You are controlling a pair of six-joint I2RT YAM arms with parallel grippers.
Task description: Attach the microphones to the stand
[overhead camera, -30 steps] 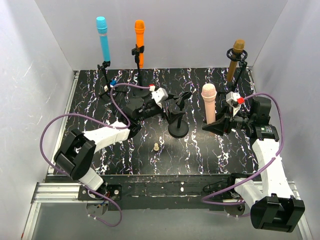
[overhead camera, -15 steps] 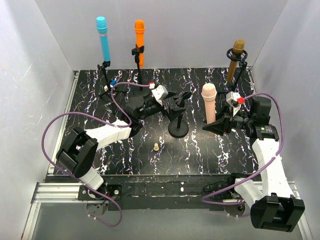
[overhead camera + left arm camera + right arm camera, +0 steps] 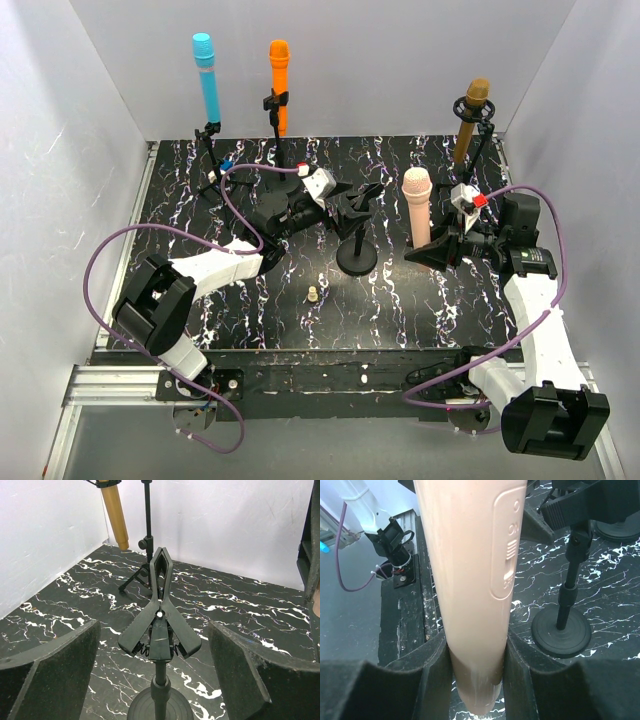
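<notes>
A black round-base stand (image 3: pixel 357 255) with a spring clip (image 3: pixel 160 615) stands mid-table; the clip is empty. My left gripper (image 3: pixel 350 207) is open, its fingers (image 3: pixel 50 672) on either side of the clip's handles, not touching them. My right gripper (image 3: pixel 437 250) is shut on the pale pink microphone (image 3: pixel 418 207), holding it upright to the right of that stand; the right wrist view shows its lower end (image 3: pixel 475 630) pinched between the pads. The light blue microphone (image 3: pixel 207 76), the orange one (image 3: pixel 279 82) and the golden-brown one (image 3: pixel 470 120) sit clipped in stands at the back.
A tiny beige peg (image 3: pixel 313 294) lies on the marbled black table (image 3: pixel 400 300) in front of the middle stand. White walls close in the back and both sides. The golden-brown microphone's tripod stand (image 3: pixel 145 545) shows behind the clip in the left wrist view.
My left gripper has barely moved and still straddles the middle stand's clip. The right gripper and pink microphone have stayed put.
</notes>
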